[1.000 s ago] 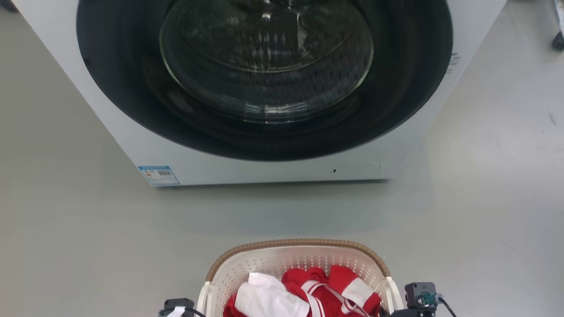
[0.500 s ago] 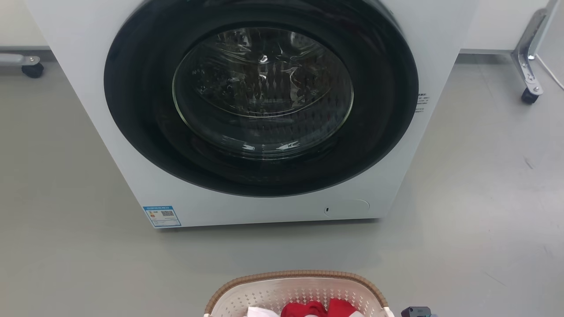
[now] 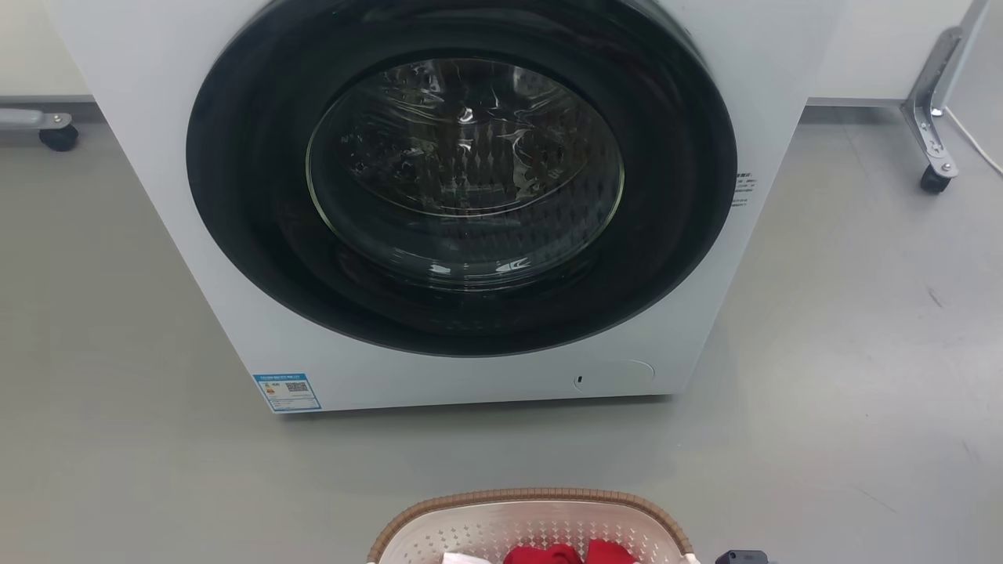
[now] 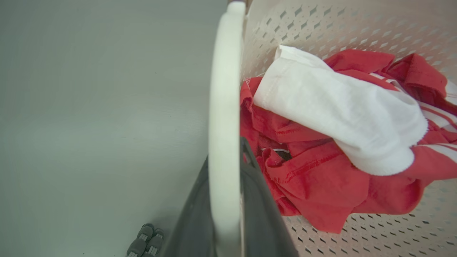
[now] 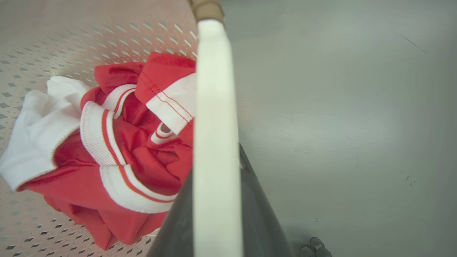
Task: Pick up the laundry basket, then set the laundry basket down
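Observation:
The laundry basket, cream perforated plastic with a brown woven rim, shows at the bottom edge of the head view, in front of the washing machine. It holds red and white clothes. In the left wrist view my left gripper is shut on the basket's white loop handle, one dark finger on each side. My right gripper grips the other white handle the same way. Whether the basket touches the floor cannot be told.
A white front-loading washing machine with a shut dark round door stands just ahead. Grey floor lies open on both sides. Metal frame legs on castors stand at the far right and far left.
The head camera has lifted, so the washing machine and the basket sit lower in the picture and less of the basket shows. The left dark wrist part has slipped below the edge, and only the top of the right one still shows.

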Tool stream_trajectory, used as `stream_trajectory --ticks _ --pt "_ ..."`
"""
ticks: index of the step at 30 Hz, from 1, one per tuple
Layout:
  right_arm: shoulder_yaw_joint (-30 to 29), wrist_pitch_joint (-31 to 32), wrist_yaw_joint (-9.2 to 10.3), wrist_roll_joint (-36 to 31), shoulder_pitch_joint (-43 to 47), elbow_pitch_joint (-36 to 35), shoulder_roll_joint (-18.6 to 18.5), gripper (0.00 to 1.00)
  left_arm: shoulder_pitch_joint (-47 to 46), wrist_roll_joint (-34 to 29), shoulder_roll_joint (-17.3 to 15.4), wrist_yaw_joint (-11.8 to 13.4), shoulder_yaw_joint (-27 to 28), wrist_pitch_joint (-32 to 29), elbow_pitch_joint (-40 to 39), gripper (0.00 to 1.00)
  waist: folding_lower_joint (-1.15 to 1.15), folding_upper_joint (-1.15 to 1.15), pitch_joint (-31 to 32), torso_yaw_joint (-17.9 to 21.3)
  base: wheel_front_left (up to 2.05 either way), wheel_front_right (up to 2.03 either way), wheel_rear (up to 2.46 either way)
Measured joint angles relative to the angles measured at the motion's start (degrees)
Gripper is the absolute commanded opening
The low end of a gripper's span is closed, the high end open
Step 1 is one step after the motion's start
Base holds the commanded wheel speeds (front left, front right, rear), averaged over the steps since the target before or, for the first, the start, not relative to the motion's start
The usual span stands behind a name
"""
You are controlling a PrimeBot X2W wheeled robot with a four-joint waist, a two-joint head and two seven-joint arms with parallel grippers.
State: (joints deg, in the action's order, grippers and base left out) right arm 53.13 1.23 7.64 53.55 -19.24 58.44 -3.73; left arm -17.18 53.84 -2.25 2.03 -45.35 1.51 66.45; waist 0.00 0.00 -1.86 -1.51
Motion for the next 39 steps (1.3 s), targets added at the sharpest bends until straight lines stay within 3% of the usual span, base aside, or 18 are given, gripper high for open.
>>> stream_trajectory --ticks 39 --pt "5.86 -1.4 -0.01 5.31 -1.15 2.52 0.1 0.0 0.05 2.08 -0.07 0.48 -2.72 0.04 -0.04 0.0 0.0 0.01 0.5 -0.02 0.0 0.0 0.0"
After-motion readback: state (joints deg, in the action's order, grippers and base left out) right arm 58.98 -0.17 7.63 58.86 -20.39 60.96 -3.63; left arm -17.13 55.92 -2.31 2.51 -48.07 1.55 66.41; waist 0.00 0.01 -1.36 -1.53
